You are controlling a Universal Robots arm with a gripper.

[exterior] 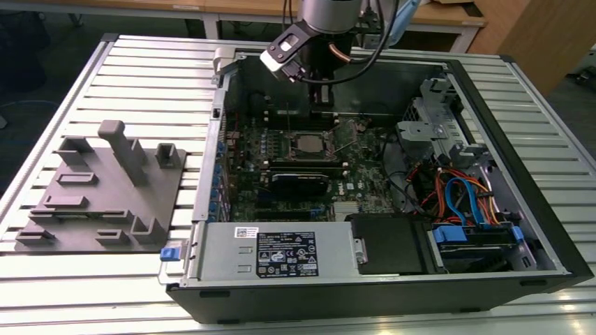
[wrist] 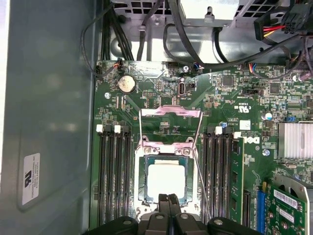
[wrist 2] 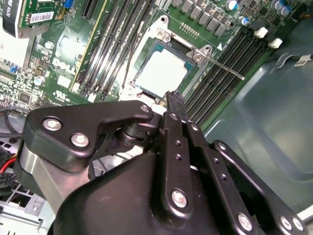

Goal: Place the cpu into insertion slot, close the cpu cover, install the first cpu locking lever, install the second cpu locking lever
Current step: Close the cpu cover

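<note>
Pincer (wrist: 169, 197), fingers pressed together and holding nothing, hangs just over one edge of the cpu (wrist: 166, 178), which already sits in the insertion slot (wrist: 141, 182) mid-motherboard (wrist: 161, 93). Beyond it, the cpu cover (wrist: 171, 111) appears to stand raised, so I judge that closing it and latching both locking levers (wrist: 203, 186) remain.

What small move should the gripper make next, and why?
Probably shift the shut gripper toward the raised cpu cover and push it down: the cpu already sits in the insertion slot, the cpu cover seems still open, and the thin lever rod looks unlatched.
</note>
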